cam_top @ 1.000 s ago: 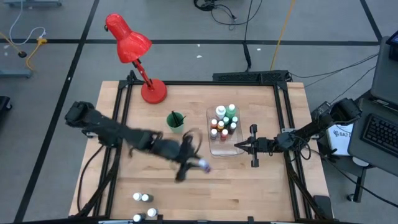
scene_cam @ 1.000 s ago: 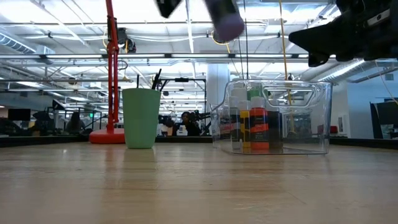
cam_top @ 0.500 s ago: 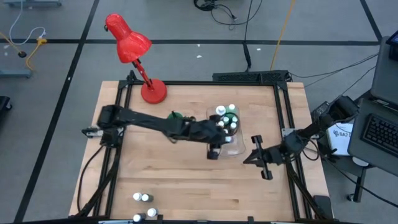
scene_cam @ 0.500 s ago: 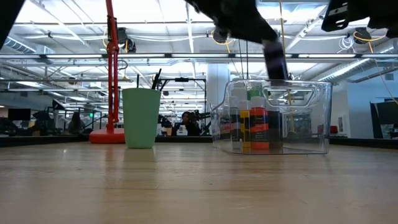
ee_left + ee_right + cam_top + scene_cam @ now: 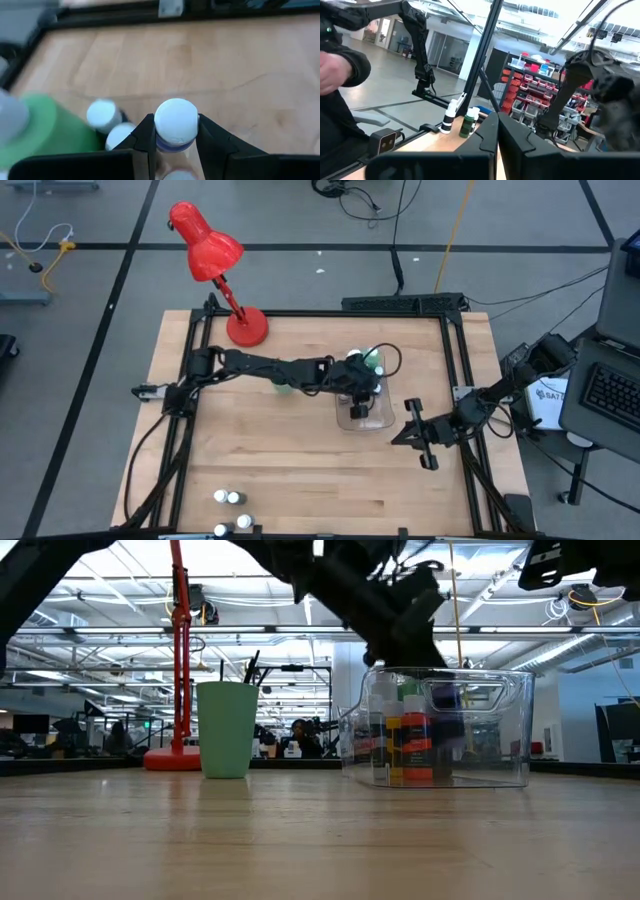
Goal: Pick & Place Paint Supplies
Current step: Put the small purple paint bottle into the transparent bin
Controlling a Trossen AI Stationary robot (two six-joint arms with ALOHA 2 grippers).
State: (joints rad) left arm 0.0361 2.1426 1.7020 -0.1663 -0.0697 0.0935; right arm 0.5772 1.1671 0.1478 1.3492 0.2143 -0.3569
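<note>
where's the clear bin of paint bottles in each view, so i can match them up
High view: clear bin right of centre, under the left tool.
Low view: right of centre, past the green cup.
Left wrist view: cannot tell; only caps below.
Right wrist view: not in it.
Shared landmark: green cup.

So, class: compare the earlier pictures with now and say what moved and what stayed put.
The left gripper, shut on a purple paint bottle, swung right from mid-table to over the clear bin. The right gripper drew back from the bin, shut. The green cup and red lamp stayed.
</note>
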